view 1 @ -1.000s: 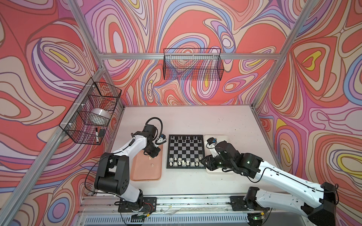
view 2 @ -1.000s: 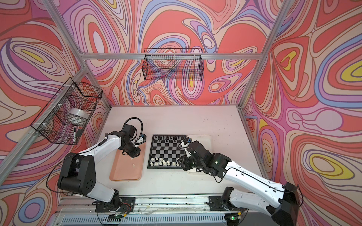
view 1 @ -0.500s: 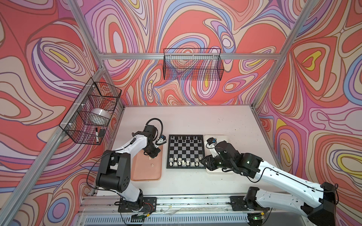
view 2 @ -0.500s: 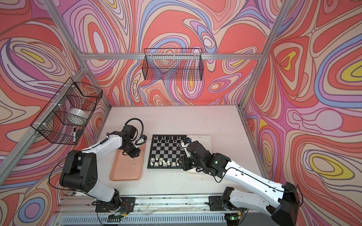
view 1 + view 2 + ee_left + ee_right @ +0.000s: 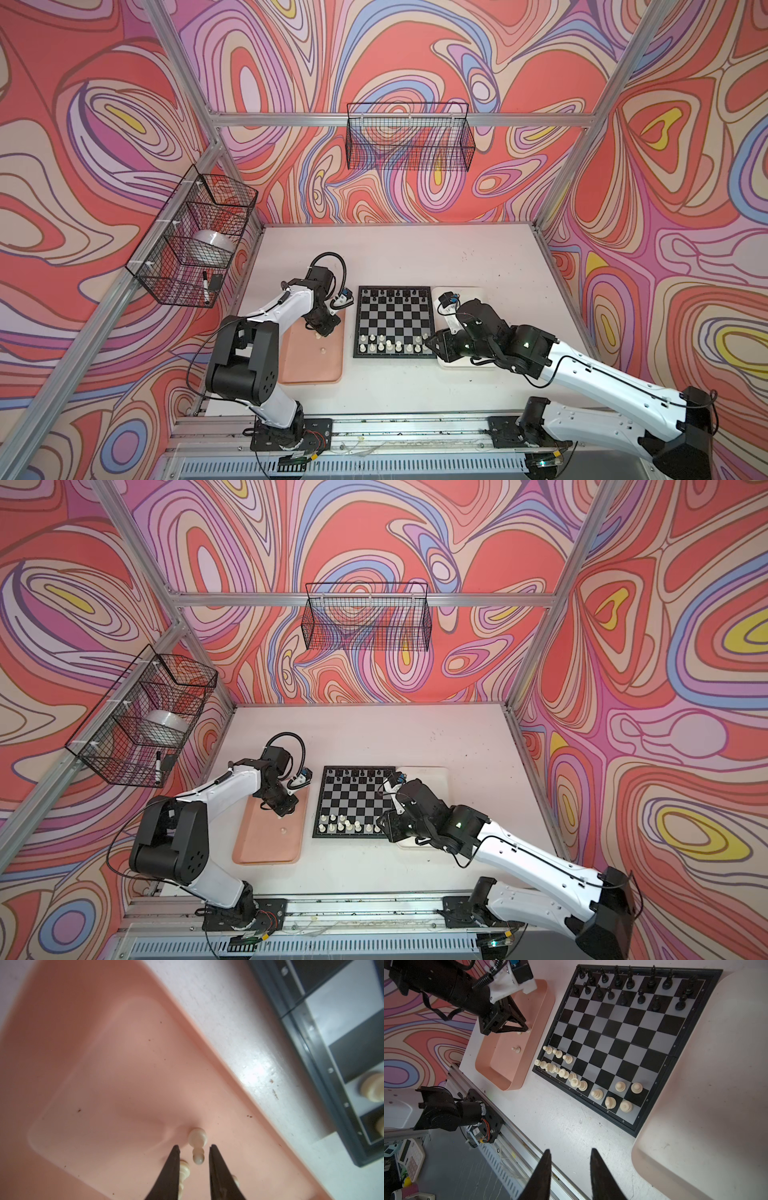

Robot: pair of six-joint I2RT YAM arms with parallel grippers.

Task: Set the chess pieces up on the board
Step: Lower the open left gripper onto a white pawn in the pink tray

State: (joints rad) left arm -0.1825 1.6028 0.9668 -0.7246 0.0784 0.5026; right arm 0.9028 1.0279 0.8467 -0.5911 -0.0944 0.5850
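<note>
The board (image 5: pixel 394 322) (image 5: pixel 353 800) (image 5: pixel 623 1032) lies mid-table. Black chess pieces (image 5: pixel 392 296) (image 5: pixel 629 982) fill its two far rows. Cream ones (image 5: pixel 388 345) (image 5: pixel 562 1073) stand along its near rows. My left gripper (image 5: pixel 322 332) (image 5: pixel 286 812) (image 5: pixel 194 1147) is low in the pink tray (image 5: pixel 307 365) (image 5: pixel 104 1064). It is open, its jaws narrow on either side of a cream pawn (image 5: pixel 197 1142), with gaps showing. Two more cream pieces (image 5: pixel 185 1169) lie by its fingers. A further pawn (image 5: pixel 322 350) (image 5: pixel 516 1049) lies loose in the tray. My right gripper (image 5: pixel 428 341) (image 5: pixel 380 823) (image 5: pixel 570 1150) hovers open and empty by the board's near right corner.
A white tray (image 5: pixel 473 293) (image 5: pixel 706 1105) sits right of the board, under my right arm. Wire baskets hang on the left wall (image 5: pixel 195 245) and the back wall (image 5: pixel 409 141). An aluminium rail (image 5: pixel 374 428) runs along the table's front edge.
My left gripper's jaws have narrowed around the pawn in the pink tray, and that arm has shifted slightly. The right arm has not moved.
</note>
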